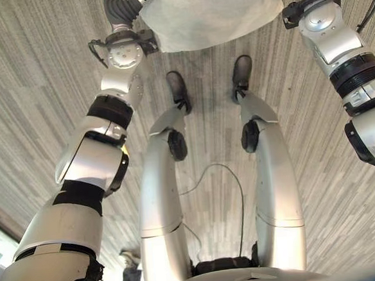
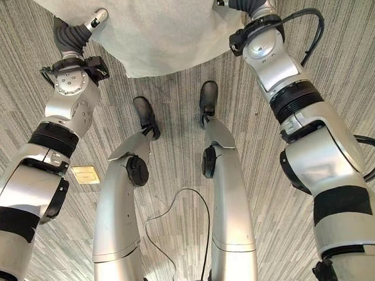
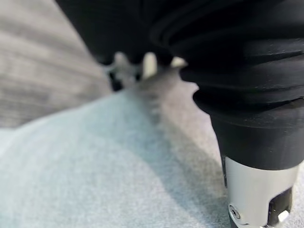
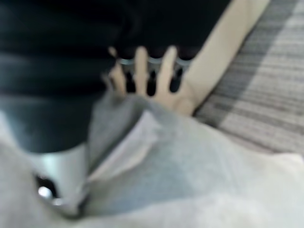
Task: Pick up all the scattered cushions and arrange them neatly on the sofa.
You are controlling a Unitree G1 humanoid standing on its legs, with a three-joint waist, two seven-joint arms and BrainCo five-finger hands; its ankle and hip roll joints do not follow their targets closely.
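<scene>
Cushion [image 2: 160, 26], pale grey, sits at the far edge of our head views, held up off the floor [image 2: 336, 53] btw both arms, one wrist at each side of it. We judge the two-sided hold is bc the thing is wide and soft: one hand alone would let it fold and droop, so pressing in from left and right keeps it flat for carrying. Left hand [image 3: 147, 64]: in its wrist view the fingers point away over the grey fabric, tips resting on or just past the cushion's edge, but they're small and hazy there, so we can't tell if they're curled round the cloth or just laid against it. Right hand [image 4: 142, 71]: fingers show spread in a row past the dark cover, w/ cushion fabric bunched close under the wrist; whether they pinch anything we can't tell either. A pale beige strip [image 4: 223, 52] lies beyond those fingers, poss. another cushion or a sofa edge, not clear enough to say. Around: striped grey carpet floor everywhere, a small tan square tag [image 2: 85, 174] on the floor to the left, near our left forearm. Nothing seems to block the path directly ahead, though the cushion itself hides what lies beyond it, so the walk to the sofa needs care.
</scene>
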